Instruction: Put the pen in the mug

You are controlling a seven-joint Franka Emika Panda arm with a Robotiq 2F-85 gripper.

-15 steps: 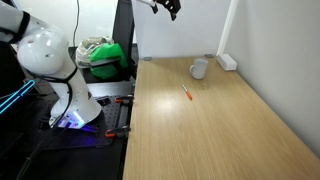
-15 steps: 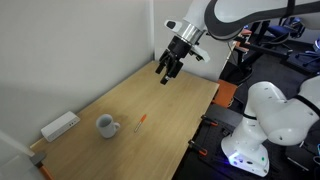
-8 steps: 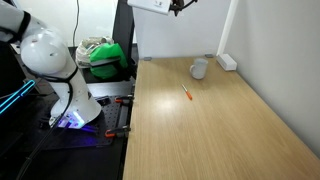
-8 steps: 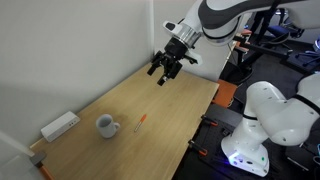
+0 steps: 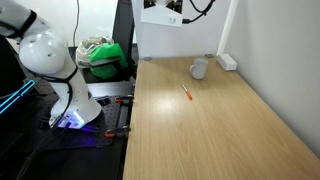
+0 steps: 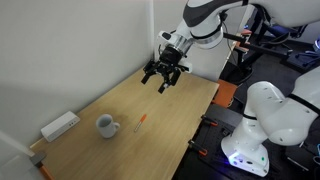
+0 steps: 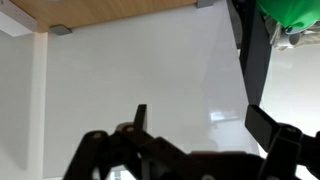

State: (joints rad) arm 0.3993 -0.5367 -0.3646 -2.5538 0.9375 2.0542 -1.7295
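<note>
The pen (image 5: 185, 93) is a short orange-red stick lying flat on the wooden table (image 5: 200, 140); it also shows in an exterior view (image 6: 141, 122). The mug (image 5: 199, 68) is a small pale cup standing upright beyond the pen, near the wall, also seen in an exterior view (image 6: 106, 125). My gripper (image 6: 160, 78) hangs high above the table's far end, well away from both, open and empty. In the wrist view the gripper (image 7: 205, 125) faces the white wall, with dark fingers (image 7: 268, 125) spread wide. Pen and mug are out of the wrist view.
A flat white box (image 5: 227, 61) lies by the wall beside the mug, also in an exterior view (image 6: 59, 126). A green bag (image 5: 105, 55) sits off the table's edge near the robot base (image 5: 60, 90). White walls border two table sides.
The gripper has turned and tilted while staying high above the table, and has shifted slightly toward the wall. Pen and mug have not moved.
</note>
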